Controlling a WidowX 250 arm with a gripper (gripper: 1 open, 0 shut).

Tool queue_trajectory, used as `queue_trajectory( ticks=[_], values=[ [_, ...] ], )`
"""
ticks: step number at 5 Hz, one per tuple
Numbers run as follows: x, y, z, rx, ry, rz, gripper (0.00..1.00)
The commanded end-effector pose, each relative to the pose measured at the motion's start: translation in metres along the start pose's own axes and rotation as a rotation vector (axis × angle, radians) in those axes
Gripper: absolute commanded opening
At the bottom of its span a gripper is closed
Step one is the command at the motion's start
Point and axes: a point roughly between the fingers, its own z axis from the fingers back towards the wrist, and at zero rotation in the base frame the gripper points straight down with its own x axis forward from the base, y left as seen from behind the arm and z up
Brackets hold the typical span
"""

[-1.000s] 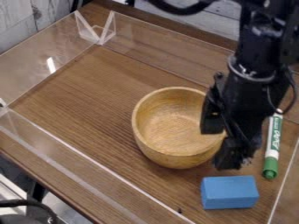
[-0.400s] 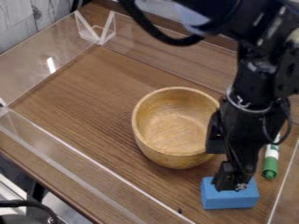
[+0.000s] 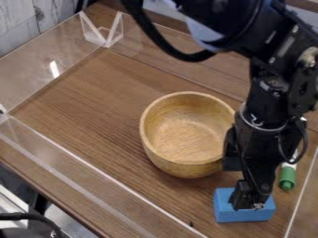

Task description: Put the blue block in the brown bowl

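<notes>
The gripper (image 3: 252, 202) is held with its jaws spread, and nothing is seen to be gripped. The 1 blue block (image 3: 244, 215) is seen directly under the fingertips, just beside the brown bowl (image 3: 187, 135). If the descent is made off-centre, the block could be pushed down or tipped instead of straddled. The bowl could be nudged by the arm, and the marker (image 3: 288, 175) could be knocked, since both are placed near.

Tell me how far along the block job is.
Nothing looks finished: the brown bowl holds no block. In hand now, apparently, is the reach, with the gripper down at the blue block. Grasping, lifting and placing remain.
</notes>
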Motion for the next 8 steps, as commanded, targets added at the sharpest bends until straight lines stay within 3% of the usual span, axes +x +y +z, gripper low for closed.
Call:
queue_trajectory(
  ticks=[1,8],
  values=[
    [0.007,0.002,0.003,0.021,-0.043,-0.012,1.0],
    [0.014,0.008,-0.01,0.033,-0.082,0.007,1.0]
  ],
)
